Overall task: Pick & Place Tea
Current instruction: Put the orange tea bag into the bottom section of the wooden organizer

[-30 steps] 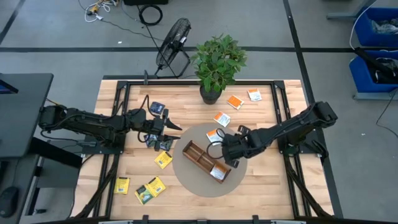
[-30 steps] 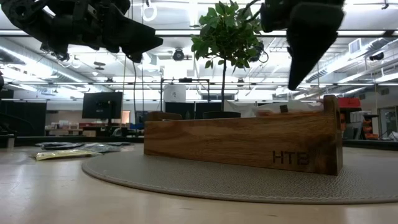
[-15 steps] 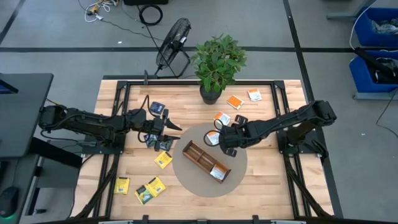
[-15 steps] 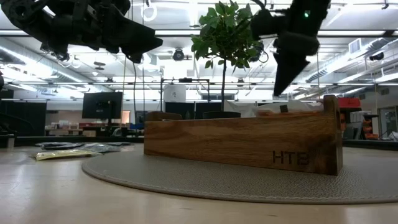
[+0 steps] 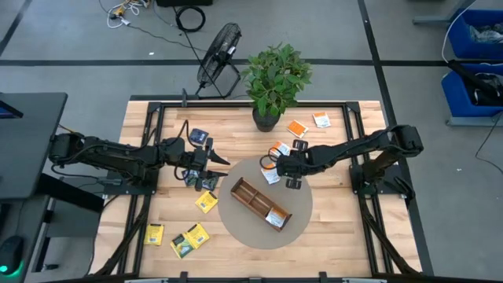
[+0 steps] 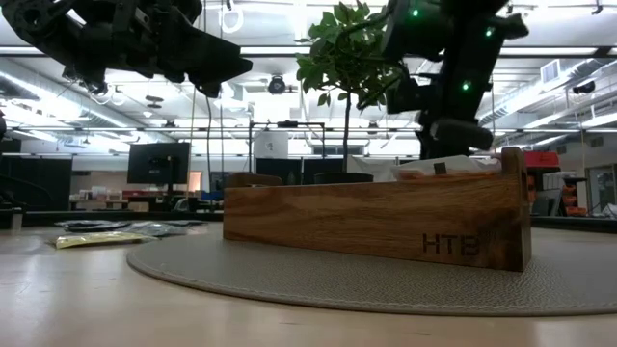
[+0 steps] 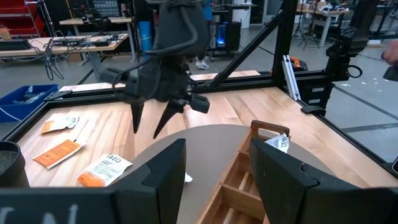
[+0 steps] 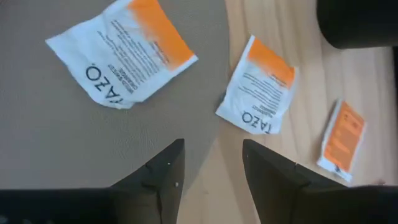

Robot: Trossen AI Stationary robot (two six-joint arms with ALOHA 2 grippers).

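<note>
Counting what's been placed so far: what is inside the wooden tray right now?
One orange-and-white sachet lies in the end compartment of the tray, farthest from the plant. From above, the other compartments look empty. The low view shows only the tray's side wall, so nothing more can be confirmed there.

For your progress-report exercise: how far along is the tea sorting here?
Done: one sachet sits in the wooden tray. In hand: nothing; the open right gripper hovers over an orange-and-white sachet on the mat. Left: the sachets on the table, including yellow ones.
</note>
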